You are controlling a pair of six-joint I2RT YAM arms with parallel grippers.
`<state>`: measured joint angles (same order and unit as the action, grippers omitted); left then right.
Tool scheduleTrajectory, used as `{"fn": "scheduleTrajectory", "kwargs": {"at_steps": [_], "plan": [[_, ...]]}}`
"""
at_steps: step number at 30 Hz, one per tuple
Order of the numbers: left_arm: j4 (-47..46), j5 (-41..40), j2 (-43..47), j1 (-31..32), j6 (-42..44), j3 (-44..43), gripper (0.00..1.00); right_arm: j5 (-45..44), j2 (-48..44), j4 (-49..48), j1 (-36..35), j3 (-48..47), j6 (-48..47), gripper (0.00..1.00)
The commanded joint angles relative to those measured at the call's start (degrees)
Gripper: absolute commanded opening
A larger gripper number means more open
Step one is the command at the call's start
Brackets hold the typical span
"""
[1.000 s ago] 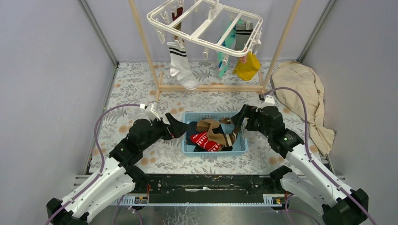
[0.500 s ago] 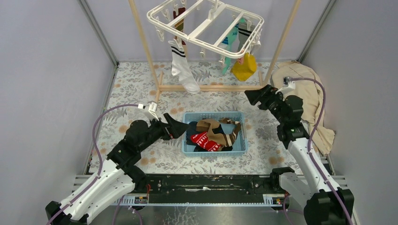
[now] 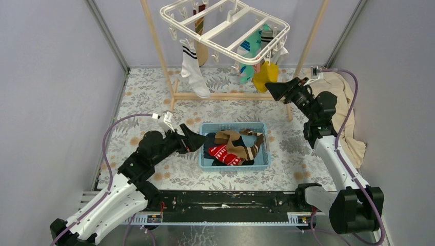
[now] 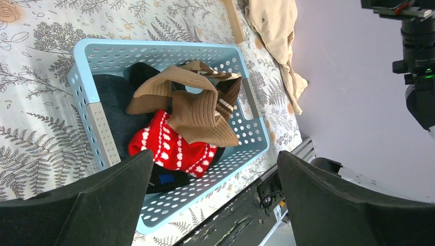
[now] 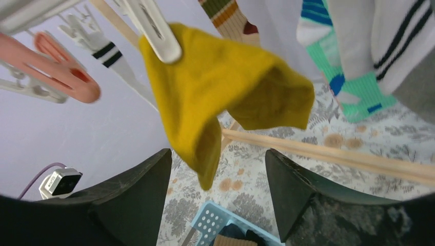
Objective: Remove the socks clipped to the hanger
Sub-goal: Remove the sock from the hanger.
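2 grippers: both with jaws apart, holding nothing.
Left gripper (image 3: pixel 199 139): beside the blue basket (image 3: pixel 233 164).
Right gripper (image 3: pixel 270 88): raised, jaws flanking the yellow sock (image 3: pixel 265 73).
Yellow sock: clipped to the hanger (image 3: pixel 225 26).

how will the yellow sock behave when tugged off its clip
Probably floppy: the yellow sock droops creased from one white clip. Likely light: small, thin fabric. The hanger hangs tilted, so a tug may rock it before the clip releases.

Plain grey walls (image 3: pixel 51 77) enclose a fern-patterned tabletop (image 3: pixel 146 97) on three sides; a pale wooden rack (image 3: pixel 155 43) stands at the rear.
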<state>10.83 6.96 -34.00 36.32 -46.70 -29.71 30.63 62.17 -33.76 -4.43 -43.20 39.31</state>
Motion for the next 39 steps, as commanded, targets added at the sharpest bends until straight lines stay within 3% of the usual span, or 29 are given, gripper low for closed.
{"fn": "scheduleTrajectory", "kwargs": {"at_steps": [1,11,22,28,39], "plan": [[-0.1,1.1,0.7,-0.2,-0.4,-1.9,0.99,2.1,-0.1,-2.4,0.3,-5.7,-4.1,0.77],[0.0,1.6,-0.5,-0.2,-0.5,-2.9,0.99,6.5,4.3,6.4,0.3,-13.1,-16.1,0.92],[0.7,2.0,-0.5,-0.2,-0.6,-3.3,0.99,22.5,11.3,-8.2,0.2,-13.2,-5.6,0.94],[0.5,2.2,-0.5,-0.1,-0.9,-3.2,0.99,21.3,12.6,-9.5,-1.7,-14.1,-4.5,0.95],[0.5,2.5,0.1,-0.1,-0.9,-3.2,0.99,16.8,16.6,0.9,-12.3,-21.0,-13.9,0.96]]}}
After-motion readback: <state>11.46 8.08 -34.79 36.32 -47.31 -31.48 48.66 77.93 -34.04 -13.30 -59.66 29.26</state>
